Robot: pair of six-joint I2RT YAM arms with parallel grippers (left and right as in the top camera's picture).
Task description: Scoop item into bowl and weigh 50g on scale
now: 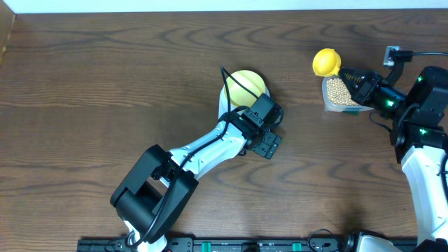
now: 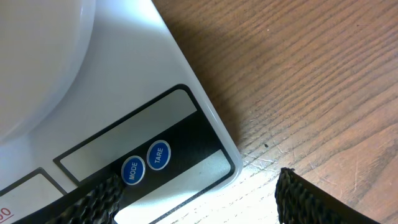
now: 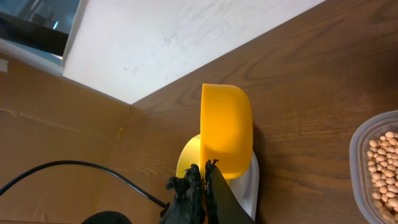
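The white scale (image 2: 155, 74) fills the left half of the left wrist view, its grey display (image 2: 124, 134) and blue MODE and TARE buttons (image 2: 144, 162) facing me. My left gripper (image 2: 199, 208) hangs open over the scale's front corner, holding nothing. From overhead, the left gripper (image 1: 268, 143) and arm cover most of the scale, and the pale yellow-green bowl (image 1: 245, 87) sits on it just behind. My right gripper (image 3: 205, 171) is shut on the handle of a yellow scoop (image 3: 227, 127). From overhead the scoop (image 1: 326, 61) hovers beside the clear tub (image 1: 329, 105) of tan beans (image 1: 339, 89).
A black cable (image 3: 93, 171) runs behind the right gripper, near a cardboard wall (image 3: 56, 124). A small grey camera with a cable (image 1: 393, 54) is mounted on the right arm. A black rail (image 1: 224, 245) lines the front edge.
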